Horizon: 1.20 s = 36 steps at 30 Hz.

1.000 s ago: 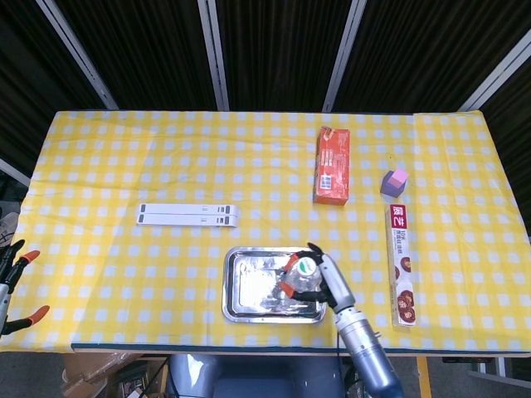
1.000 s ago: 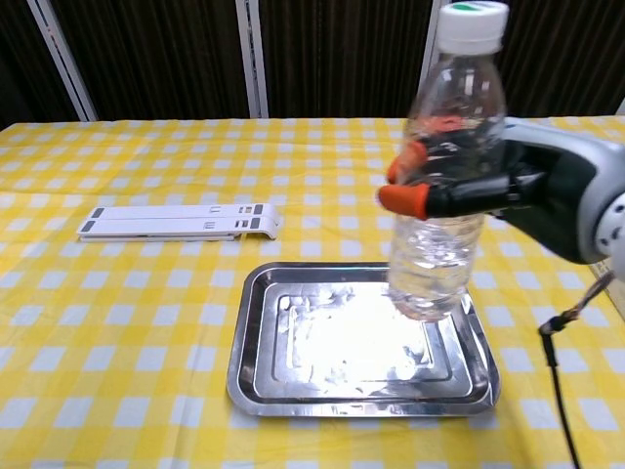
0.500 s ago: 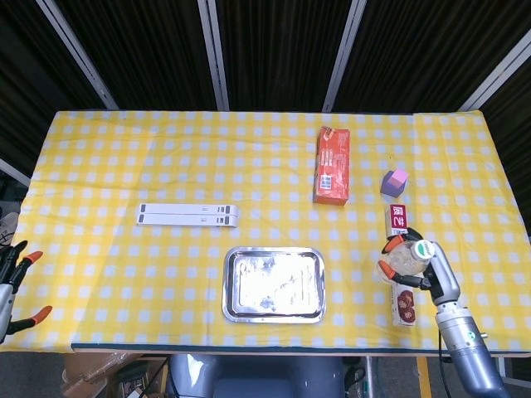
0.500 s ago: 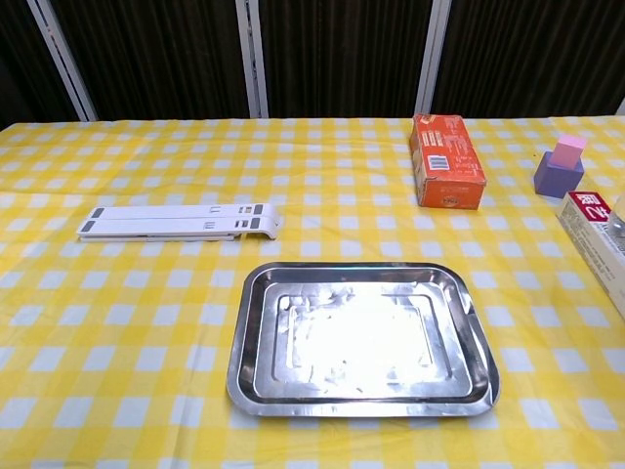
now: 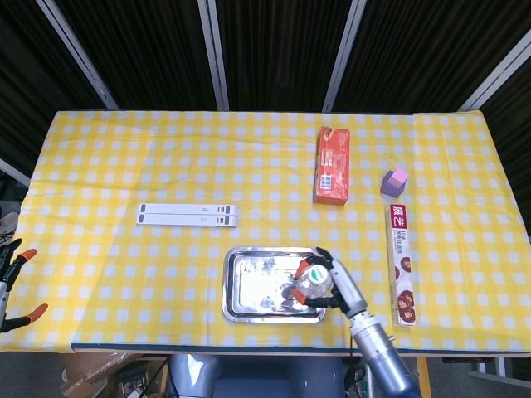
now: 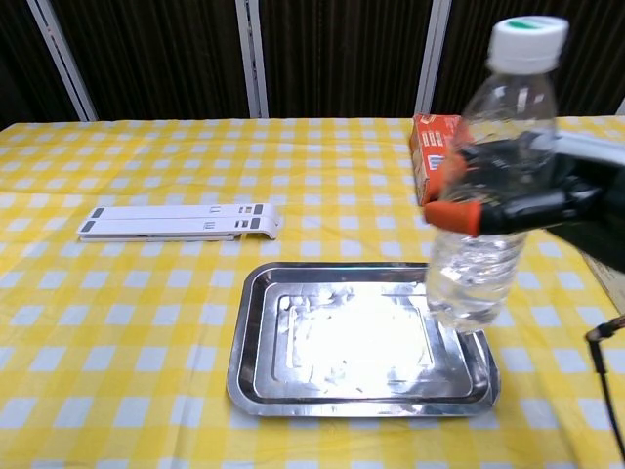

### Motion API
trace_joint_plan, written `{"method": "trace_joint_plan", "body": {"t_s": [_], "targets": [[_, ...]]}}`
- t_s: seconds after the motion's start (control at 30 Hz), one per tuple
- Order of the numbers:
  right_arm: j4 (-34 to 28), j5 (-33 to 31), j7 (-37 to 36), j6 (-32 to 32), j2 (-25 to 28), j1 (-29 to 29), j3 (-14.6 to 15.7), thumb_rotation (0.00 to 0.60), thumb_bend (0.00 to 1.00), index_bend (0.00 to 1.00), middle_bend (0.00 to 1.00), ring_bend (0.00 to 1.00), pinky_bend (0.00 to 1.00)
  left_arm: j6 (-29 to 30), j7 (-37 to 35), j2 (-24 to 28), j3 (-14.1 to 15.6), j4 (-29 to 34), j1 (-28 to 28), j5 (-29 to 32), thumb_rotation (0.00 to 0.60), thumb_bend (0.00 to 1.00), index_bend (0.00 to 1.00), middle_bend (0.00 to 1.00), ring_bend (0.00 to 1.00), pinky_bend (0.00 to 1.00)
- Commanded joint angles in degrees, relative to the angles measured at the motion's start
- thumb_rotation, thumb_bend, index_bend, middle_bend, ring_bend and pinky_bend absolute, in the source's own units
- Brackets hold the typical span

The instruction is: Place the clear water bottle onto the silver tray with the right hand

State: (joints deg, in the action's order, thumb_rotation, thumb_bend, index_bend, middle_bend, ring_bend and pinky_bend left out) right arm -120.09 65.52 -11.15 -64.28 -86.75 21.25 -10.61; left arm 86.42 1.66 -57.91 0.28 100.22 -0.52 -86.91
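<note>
My right hand (image 6: 532,200) grips the bottle (image 6: 488,186) upright mid-body, base over the tray (image 6: 256,376) right edge, ready to lower.

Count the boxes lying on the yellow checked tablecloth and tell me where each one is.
2. The orange rectangular box lies toward the far side, right of centre. The long white and red box lies near the right edge, right of the silver metal tray. No others show.

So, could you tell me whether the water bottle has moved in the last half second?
Yes. The water bottle, held by the right hand, has moved slightly to the right, still over the silver tray's right edge.
</note>
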Motion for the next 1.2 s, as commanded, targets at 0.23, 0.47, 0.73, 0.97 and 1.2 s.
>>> {"method": "trace_joint_plan", "body": {"t_s": [0.23,0.47,0.73,0.97,1.2], "targets": [[2.8,-8.5,13.6,-5.6,-17.1,4.8,-0.8,0.600,0.64,0.82,0.60,0.30,0.00,-0.7,0.7,-0.3,0.0,0.1,-0.5,0.1,0.600,0.20,0.15,0.00,0.00,0.00],[7.9,-6.9,14.0,-7.4,-20.7,4.7,-1.2,0.600,0.64,0.82,0.60,0.30,0.00,-0.6,0.9,-0.3,0.1,0.2,-0.5,-0.1,0.600,0.20,0.15,0.00,0.00,0.00],[14.5,-4.0,9.8,-8.1,-23.4,3.0,-0.4,0.600,0.64,0.82,0.60,0.30,0.00,-1.0,1.0,-0.3,0.0,0.1,-0.7,0.3,0.600,0.20,0.15,0.00,0.00,0.00],[20.1,0.0,5.9,-10.9,-28.3,1.5,-1.0,0.600,0.64,0.82,0.61,0.30,0.00,-1.0,1.4,-0.5,0.0,0.2,-0.7,0.4,0.600,0.20,0.15,0.00,0.00,0.00],[22.0,-0.3,5.3,-10.4,-28.5,0.4,-1.0,0.600,0.64,0.83,0.61,0.30,0.00,-1.1,1.3,-0.4,0.0,0.1,-0.8,0.4,0.600,0.20,0.15,0.00,0.00,0.00]]}}
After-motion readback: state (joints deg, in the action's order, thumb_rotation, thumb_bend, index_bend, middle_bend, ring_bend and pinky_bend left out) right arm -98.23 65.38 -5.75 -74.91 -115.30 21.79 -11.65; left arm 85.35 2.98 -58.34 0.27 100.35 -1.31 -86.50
